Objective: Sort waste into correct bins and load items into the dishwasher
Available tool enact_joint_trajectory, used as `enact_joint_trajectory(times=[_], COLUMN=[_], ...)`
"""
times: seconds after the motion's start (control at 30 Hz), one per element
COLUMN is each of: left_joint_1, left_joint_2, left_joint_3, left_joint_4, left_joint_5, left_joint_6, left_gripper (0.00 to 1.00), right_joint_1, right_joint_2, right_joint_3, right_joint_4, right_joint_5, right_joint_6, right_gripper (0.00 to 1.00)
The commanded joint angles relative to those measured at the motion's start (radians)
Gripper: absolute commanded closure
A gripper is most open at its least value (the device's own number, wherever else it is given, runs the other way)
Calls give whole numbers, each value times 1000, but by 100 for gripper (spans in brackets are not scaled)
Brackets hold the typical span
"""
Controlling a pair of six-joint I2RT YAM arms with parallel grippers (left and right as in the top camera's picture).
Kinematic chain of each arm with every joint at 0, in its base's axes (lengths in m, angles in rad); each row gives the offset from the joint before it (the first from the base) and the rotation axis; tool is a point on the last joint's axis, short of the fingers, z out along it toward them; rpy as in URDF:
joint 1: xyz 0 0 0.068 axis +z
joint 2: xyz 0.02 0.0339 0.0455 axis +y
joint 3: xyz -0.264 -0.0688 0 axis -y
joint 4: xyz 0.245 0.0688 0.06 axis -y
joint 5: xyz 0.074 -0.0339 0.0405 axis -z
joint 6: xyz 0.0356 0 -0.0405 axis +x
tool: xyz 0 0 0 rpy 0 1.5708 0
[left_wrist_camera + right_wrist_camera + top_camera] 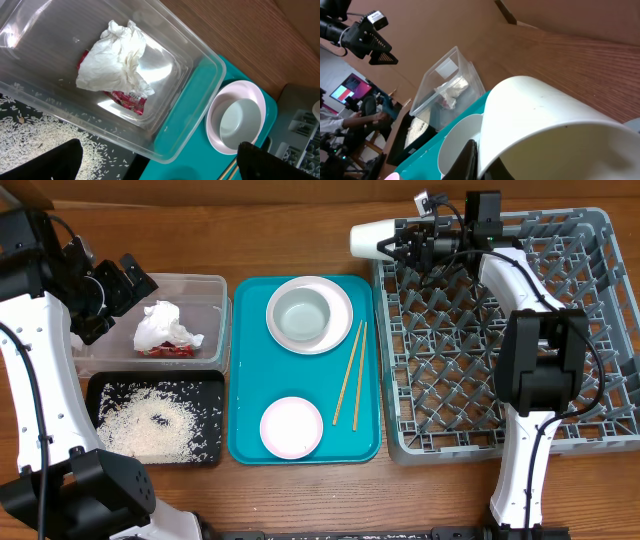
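3 waste things are lying binned at left: napkin (165,323) and sauce packet (176,351) in the clear tub (214,281), beneath the left gripper (138,277) with its jaws spread; rice (150,426) in the black tray (206,384). Centre: bowl (300,316), large plate (340,308), small plate (291,427) and chopsticks (350,375) are waiting on the teal tray (250,360). The right gripper (400,248) is pinching the cup (368,238) at the upper-left corner of the rack (500,340).

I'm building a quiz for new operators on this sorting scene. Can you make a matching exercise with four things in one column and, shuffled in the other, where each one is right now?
Things
1. napkin
2. rice grains
3. chopsticks
4. cup

Places
A. gripped by the right gripper
B. in the clear tub
C. in the black tray
D. on the teal tray

Pairs: 1-B, 2-C, 3-D, 4-A
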Motion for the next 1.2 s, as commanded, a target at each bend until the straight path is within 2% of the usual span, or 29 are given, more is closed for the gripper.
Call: enact_joint_trajectory(times=[0.0,0.03,0.1,0.23,0.77,0.87,0.97,1.17], left_joint_1=[-2,-2,-2,-2,-2,-2,-2,-2], left_joint_2=[-13,-13,-13,-13,-13,-13,-13,-13], left_joint_3=[18,18,18,18,18,18,18,18], left_joint_4=[2,2,2,2,2,2,2,2], left_joint_5=[-6,-6,-6,-6,-6,-6,-6,-6], left_joint_6=[-10,-10,-10,-10,-10,-10,-10,-10], left_gripper=[0,0,0,0,0,0,0,0], right_joint_1=[-8,-10,-16,-36,-78,-78,-75,-27], right_joint_2=[26,26,26,26,26,25,-2,-129], right_joint_3=[11,11,11,11,11,13,26,77], right_joint_4=[-2,-2,-3,-5,-37,-37,-50,-241], right_joint_5=[17,17,17,11,-27,-26,65,409], right_joint_6=[63,75,101,148,148,201,311,312], right_gripper=[87,81,76,73,82,82,85,84])
